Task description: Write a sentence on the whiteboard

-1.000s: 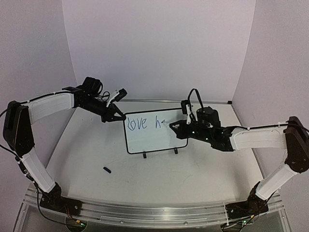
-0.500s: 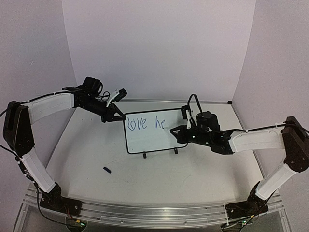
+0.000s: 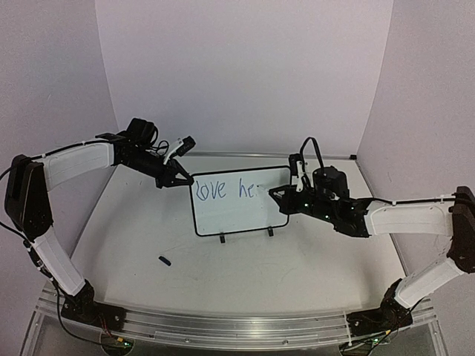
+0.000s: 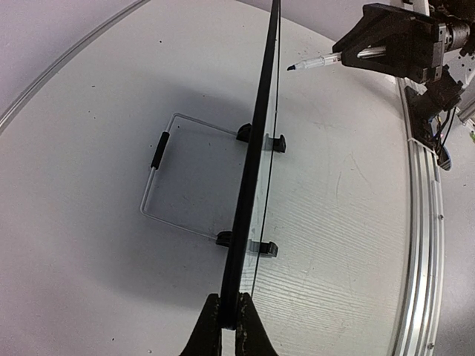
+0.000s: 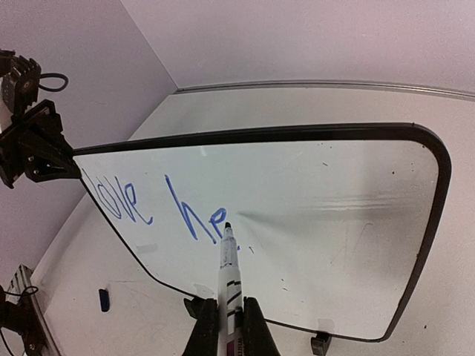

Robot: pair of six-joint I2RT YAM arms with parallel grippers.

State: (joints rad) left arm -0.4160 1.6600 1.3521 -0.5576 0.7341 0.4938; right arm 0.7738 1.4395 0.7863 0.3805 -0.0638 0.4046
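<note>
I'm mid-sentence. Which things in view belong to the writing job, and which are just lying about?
In use:
whiteboard
sentence, reading "love he" at this point
marker, held in the right gripper
left gripper, clamped on the whiteboard's edge

Lying about:
small dark cap-like piece in front of the whiteboard, apart from both arms

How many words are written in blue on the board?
2. The word love sits at the left of the whiteboard, and he is just right of it, by the marker tip held in the right pincer. None look hidden.
</note>
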